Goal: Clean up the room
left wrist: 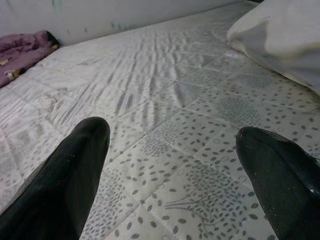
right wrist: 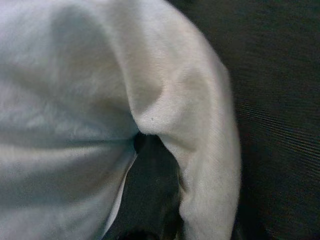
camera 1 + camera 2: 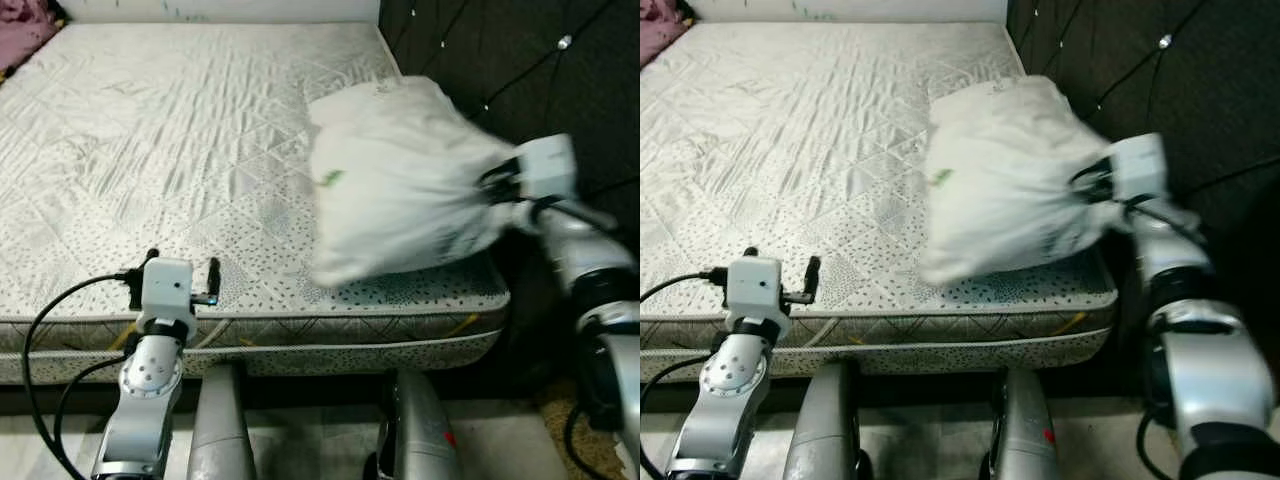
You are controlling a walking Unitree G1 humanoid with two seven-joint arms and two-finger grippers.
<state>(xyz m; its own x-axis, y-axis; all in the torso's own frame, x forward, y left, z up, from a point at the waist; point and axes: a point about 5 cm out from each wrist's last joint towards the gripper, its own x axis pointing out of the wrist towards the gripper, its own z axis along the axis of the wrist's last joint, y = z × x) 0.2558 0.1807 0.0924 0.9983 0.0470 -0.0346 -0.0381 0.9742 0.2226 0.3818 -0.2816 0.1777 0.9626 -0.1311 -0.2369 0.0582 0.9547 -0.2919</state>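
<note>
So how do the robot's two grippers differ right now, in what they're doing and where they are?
The right gripper is shut on the white pillow, while the left gripper is open and holds nothing. The right gripper is at the bed's right side by the dark headboard; the left gripper hovers low over the near edge of the mattress. Both have black fingers on silver arms.

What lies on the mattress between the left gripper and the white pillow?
Nothing: in the left eye view, bare mattress separates the left gripper from the pillow.
</note>
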